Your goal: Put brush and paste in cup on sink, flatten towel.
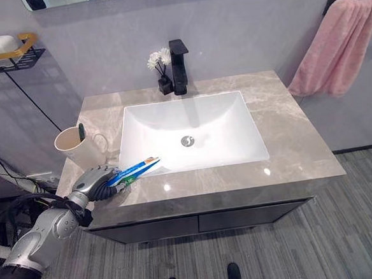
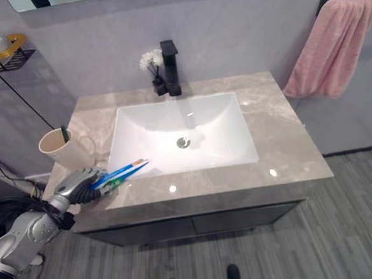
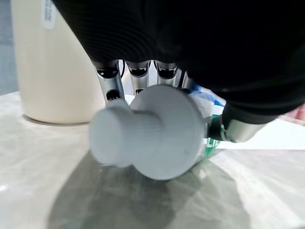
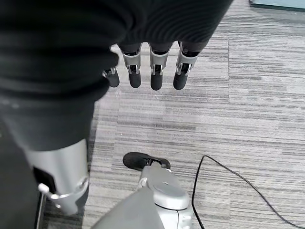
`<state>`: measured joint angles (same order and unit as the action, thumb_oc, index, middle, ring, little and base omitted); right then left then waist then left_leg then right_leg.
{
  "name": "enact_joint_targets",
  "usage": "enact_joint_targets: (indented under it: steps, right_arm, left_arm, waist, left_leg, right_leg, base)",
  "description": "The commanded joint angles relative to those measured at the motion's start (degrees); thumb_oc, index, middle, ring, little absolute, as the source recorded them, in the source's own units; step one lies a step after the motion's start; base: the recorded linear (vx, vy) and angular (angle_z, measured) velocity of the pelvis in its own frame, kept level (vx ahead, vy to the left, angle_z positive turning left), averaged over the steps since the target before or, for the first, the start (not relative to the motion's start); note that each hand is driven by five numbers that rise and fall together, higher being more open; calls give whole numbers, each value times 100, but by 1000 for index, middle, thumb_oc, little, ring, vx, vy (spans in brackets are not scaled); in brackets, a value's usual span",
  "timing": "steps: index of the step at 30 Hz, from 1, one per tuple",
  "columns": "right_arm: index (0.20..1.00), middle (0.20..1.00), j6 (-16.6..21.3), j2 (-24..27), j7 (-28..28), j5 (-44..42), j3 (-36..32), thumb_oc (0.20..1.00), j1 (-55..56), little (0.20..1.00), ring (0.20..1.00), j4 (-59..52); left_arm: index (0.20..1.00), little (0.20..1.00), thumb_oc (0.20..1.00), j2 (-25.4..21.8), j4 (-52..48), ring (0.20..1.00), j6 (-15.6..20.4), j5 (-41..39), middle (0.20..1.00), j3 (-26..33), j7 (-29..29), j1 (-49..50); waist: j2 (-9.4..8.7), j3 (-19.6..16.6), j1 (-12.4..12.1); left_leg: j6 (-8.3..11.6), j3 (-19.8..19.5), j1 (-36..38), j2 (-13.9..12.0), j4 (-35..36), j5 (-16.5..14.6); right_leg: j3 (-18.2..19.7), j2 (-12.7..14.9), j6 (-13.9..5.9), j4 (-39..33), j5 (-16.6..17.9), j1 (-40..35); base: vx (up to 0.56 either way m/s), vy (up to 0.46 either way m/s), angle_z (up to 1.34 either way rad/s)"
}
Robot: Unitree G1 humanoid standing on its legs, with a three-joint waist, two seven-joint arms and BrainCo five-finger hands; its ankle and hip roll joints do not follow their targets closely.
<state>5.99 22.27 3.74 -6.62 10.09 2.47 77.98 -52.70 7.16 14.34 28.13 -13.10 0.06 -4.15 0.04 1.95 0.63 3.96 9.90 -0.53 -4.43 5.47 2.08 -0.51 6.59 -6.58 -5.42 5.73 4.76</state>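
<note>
On the wall to the right of the counter, the pink towel [image 1: 336, 43] hangs bunched off its hook, soft and floppy, so I reckon it'll need a flat palm dragging it smooth rather than a pinch. Nothing's touching it yet. Next down in size is the sink [image 1: 189, 133] sunk into the marble counter [image 1: 288, 132], then the cream cup [image 1: 78, 146] standing upright at the counter's left edge, with something dark green sticking up out of it, which I'd guess is the brush already in there, though I can't say for sure. Just in front of the cup my left hand [image 1: 96, 182] has its fingers curled round the toothpaste [image 1: 137, 169], clamped near the cap end while the flat blue tail pokes out toward the sink's front corner. In the left wrist view the white cap [image 3: 143, 136] sits right in front of the fingers [image 3: 110, 86], low over the counter and maybe touching it, and the cup is close behind. My take: the tube's light but squishy and a bit slick, so holding near the stiff cap shoulder is the safe spot, since squeezing the middle would just buckle it. The cup looks light and tippy too. My right hand [image 4: 143, 71] hangs over the floor, fingers straight and relaxed, holding nothing.
</note>
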Motion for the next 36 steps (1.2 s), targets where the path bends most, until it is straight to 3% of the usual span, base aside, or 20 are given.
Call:
enact_joint_targets:
  steps: [1, 14, 17, 29, 36]
  right_arm:
    - [1000, 1000, -12, -51, -151, -362, -59, 1000, -116, 1000, 1000, 203]
    - [1000, 1000, 371, 113, -530, -1467, -694, 1000, -318, 1000, 1000, -690]
    - [1000, 1000, 559, 337, -785, -1474, -890, 1000, -272, 1000, 1000, -1844]
    - [1000, 1000, 979, 640, -1364, -998, -1745, 1000, 48, 1000, 1000, -5711]
    - [1000, 1000, 1100, 795, -1379, -761, -1582, 1000, -387, 1000, 1000, -6749]
  left_arm:
    - [200, 200, 200, 315, -127, 200, 182, 250, 200, -331, 178, 110]
    - [200, 200, 200, 33, -809, 200, 180, 665, 200, 831, 1407, -373]
    - [200, 200, 200, -83, -814, 200, 120, 923, 200, 1118, 1862, -620]
    - [200, 200, 200, -717, -1192, 200, -65, 1634, 200, 1629, 2629, -1493]
    - [200, 200, 200, -838, -1314, 200, -96, 1672, 200, 1400, 2789, -2133]
  waist:
    - [-117, -195, 187]
    - [-133, -452, 255]
    - [-129, -527, 322]
    - [-53, -648, 441]
    - [-50, -669, 403]
  left_leg:
    - [161, -173, -39, -309, -47, -112]
    - [196, -181, 186, -308, -47, -118]
    - [197, -177, 249, -297, -47, -126]
    - [166, -221, 361, -259, -47, -144]
    - [176, -268, 357, -255, -47, -115]
  right_leg:
    - [-172, 361, -339, 42, 2, -117]
    - [-236, 377, -318, 42, -39, -410]
    - [-243, 392, -320, 42, -35, -469]
    - [-319, 452, -312, 42, -55, -632]
    - [-376, 450, -304, 42, -72, -678]
  base:
    - [0, 0, 0]
    - [0, -1, 0]
    - [0, 0, 0]
    - [0, 0, 0]
    - [0, 0, 0]
